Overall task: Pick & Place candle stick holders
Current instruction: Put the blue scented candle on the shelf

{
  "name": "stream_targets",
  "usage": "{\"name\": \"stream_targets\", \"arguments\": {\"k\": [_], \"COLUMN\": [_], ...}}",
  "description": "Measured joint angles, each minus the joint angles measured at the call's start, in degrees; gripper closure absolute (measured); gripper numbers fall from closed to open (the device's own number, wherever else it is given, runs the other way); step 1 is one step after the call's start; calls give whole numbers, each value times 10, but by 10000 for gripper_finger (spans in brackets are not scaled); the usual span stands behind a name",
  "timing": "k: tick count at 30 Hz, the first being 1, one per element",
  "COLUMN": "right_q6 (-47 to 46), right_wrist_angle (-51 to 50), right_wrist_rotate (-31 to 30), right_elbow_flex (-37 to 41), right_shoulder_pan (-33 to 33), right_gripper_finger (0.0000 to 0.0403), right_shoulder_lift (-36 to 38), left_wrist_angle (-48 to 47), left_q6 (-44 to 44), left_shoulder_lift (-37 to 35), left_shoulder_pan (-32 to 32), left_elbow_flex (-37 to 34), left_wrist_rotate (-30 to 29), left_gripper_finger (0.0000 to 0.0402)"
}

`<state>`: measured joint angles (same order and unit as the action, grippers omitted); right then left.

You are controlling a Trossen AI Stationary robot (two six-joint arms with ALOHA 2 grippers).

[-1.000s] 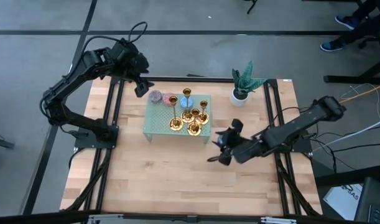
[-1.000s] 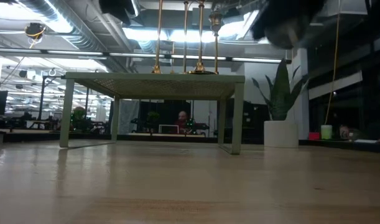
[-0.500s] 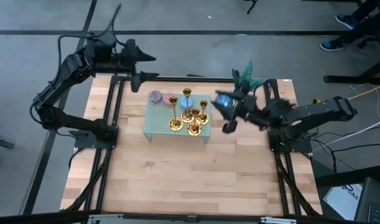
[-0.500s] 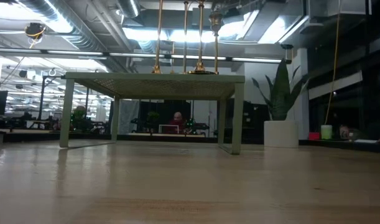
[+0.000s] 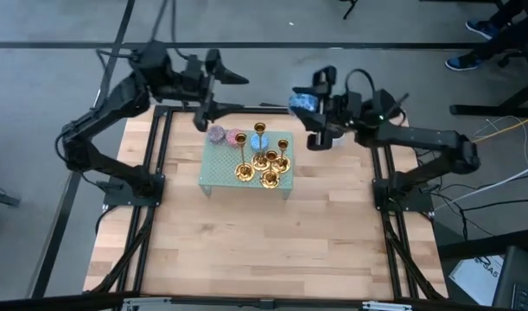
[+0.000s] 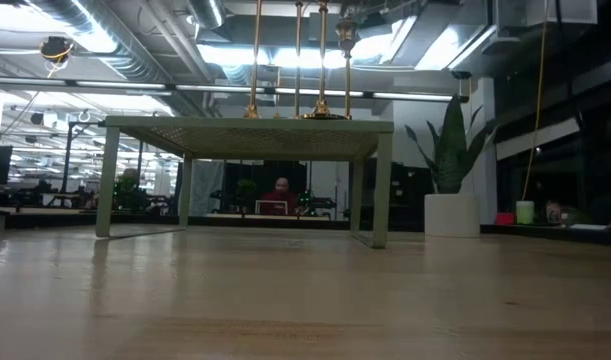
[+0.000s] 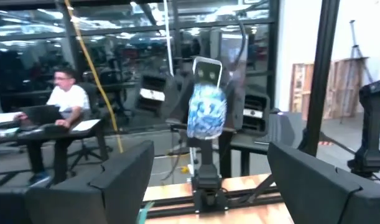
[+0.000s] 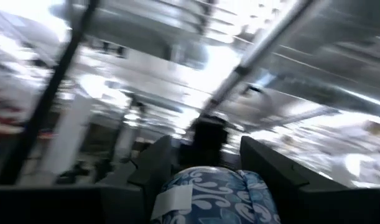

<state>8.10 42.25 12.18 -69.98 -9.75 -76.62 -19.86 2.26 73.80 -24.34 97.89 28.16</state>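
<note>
Four gold candle stick holders (image 5: 262, 166) stand on their round bases on a green mesh stand (image 5: 213, 177). Their stems show in the low view (image 6: 298, 60). Purple-grey, pink and blue candles (image 5: 237, 136) sit on the stand's far side. My left gripper (image 5: 236, 93) is open and empty, raised beyond the stand's far left corner and pointing right. My right gripper (image 5: 305, 105) is raised beyond the stand's far right corner and points left. It is shut on a blue-and-white patterned round thing (image 7: 207, 115). Neither gripper shows in the low view. My right gripper has the blue-and-white patterned thing (image 8: 208, 193) between its two fingers (image 8: 264, 163), which flank its sides (image 7: 191, 118). The fingers tilt upward and point toward the table's left. The thing is lifted clear, high above the table.
A potted plant (image 6: 450, 150) stands at the table's far right, partly under my right arm. Bare wooden tabletop (image 5: 264, 250) lies on the near side of the stand. A person (image 7: 65, 99) sits at a desk beyond the table.
My right gripper has swung from low on the stand's near right side up and toward the far edge, turning to point left. My left gripper has risen, moved right along the far edge and turned level. The holders have stayed in place.
</note>
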Motion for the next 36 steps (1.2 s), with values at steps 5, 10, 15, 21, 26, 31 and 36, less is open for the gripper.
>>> {"name": "stream_targets", "arguments": {"k": [5,10,15,21,26,31,36], "right_q6": [0,4,0,-1,-1,-5,-17], "right_wrist_angle": [-31,-48,-34,-24,-4,6,6], "right_wrist_rotate": [129,184,192,191,190,191,191], "right_elbow_flex": [-112,-173,-184,-184,-184,-184,-184], "right_shoulder_pan": [-26,-46,-59,-68,-69,-69,-74], "right_gripper_finger": [228,228,228,228,228,228,228], "right_shoulder_lift": [-74,-122,-138,-145,-160,-165,-165], "left_wrist_angle": [42,74,101,114,131,127,127], "left_q6": [0,0,1,6,7,6,10], "left_shoulder_lift": [42,72,76,76,89,105,102], "left_shoulder_pan": [25,38,37,38,41,42,40], "left_elbow_flex": [0,0,0,0,0,0,0], "left_wrist_rotate": [-1,-28,-74,-71,-67,-66,-72], "left_gripper_finger": [89,89,89,89,89,94,132]}}
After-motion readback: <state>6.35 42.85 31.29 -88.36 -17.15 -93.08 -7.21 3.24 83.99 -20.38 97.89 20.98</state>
